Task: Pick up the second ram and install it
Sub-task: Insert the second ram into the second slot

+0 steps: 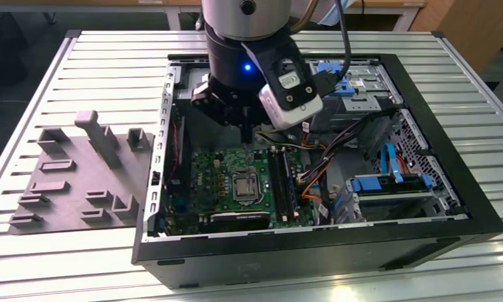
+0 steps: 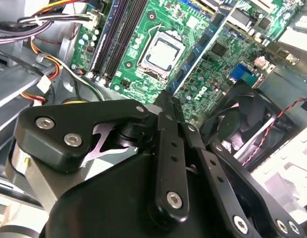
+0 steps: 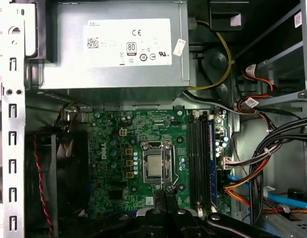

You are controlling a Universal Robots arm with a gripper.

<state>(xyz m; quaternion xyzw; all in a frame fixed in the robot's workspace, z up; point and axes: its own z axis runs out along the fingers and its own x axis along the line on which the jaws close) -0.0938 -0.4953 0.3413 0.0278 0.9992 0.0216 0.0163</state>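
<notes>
Gripper (image 2: pixel 169 101) was seen pinched narrow on what was judged the second ram (image 2: pixel 200 47), a blue-green strip at upper centre-right, over the motherboard (image 2: pixel 143 20). If offset from the memory slots (image 2: pixel 114 34), it could be jammed.

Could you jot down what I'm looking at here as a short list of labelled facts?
Setting: open computer case lying on a slatted metal table
Arm: reaching down into the case, over the motherboard
Tool: tool shut, nothing visible between its tips
Below the tool: processor socket on the motherboard
Memory slots: long black slots beside the socket; one carries a blue-edged stick
Beside the case: grey moulded tray, on the exterior view's left
Other parts: power supply, fan, bundled cables
</notes>
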